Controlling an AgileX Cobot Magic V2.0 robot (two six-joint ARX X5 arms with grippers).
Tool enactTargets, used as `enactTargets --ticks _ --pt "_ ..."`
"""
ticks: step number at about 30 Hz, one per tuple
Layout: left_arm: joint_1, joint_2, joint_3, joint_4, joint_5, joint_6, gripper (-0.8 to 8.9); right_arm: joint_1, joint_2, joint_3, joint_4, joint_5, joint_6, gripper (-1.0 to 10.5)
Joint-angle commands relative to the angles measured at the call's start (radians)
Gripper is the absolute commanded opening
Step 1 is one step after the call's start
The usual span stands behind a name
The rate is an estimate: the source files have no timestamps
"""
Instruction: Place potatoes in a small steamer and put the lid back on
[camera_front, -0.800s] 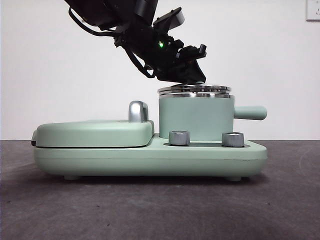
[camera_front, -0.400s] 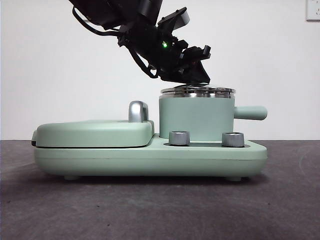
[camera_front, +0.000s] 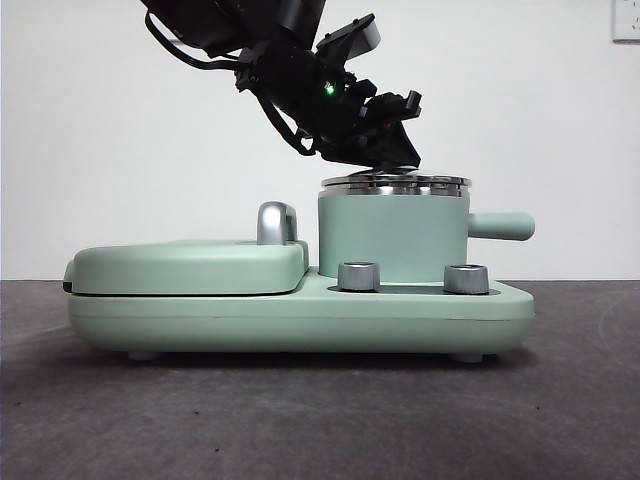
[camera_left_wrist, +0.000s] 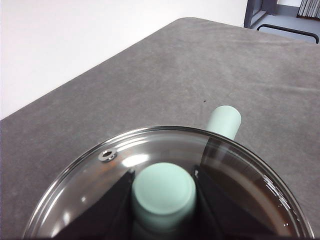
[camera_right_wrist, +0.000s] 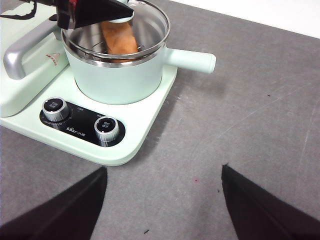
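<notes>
A: Spot anything different from a second ago?

B: Not much. Had the lid (camera_left_wrist: 240, 170) sitting level on the pot (camera_front: 392, 235) back then, too. Still flat on the steel rim all round, and no different from half a second back. Pretty much settled, by the look of it.

A: So basically done?

B: Close, judging by that. Got the potato (camera_right_wrist: 119, 37) inside already, lying under the glass. Only left: letting go and backing off. Left pincer (camera_left_wrist: 164, 200) clamped on the little green knob (camera_left_wrist: 163, 187), one jaw each side, pressed right against it.

A: Any of that visible from the front?

B: Barely. Shows the level rim nicely, but hides the knob behind the black arm and gives no peek inside at all. Takes the left wrist view for the grip, though nothing clear of the potato there either, just glare on the glass and the stubby handle (camera_left_wrist: 223, 121) poking out beyond. Takes the right wrist view for the potato, orange-brown through the lid.

A: And the other arm?

B: Right pincer (camera_right_wrist: 162, 200) parked off to the side, jaws wide apart, holding nothing, hanging over bare surface (camera_right_wrist: 250, 125) near the two dials (camera_right_wrist: 80, 120).

A: Worth watching anything?

B: Maybe a straight-up release, so as not to drag the lid off-centre.
</notes>
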Motion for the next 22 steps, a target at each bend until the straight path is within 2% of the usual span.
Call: enactTargets --ticks 1,22 --pt "-0.011 0.021 0.024 -0.025 -0.002 0.022 0.14 0.005 0.004 0.004 0.010 0.001 0.011 3.5" --pt "-0.011 0.021 0.079 -0.098 -0.004 0.048 0.14 0.005 0.004 0.004 0.010 0.001 0.011 3.5"
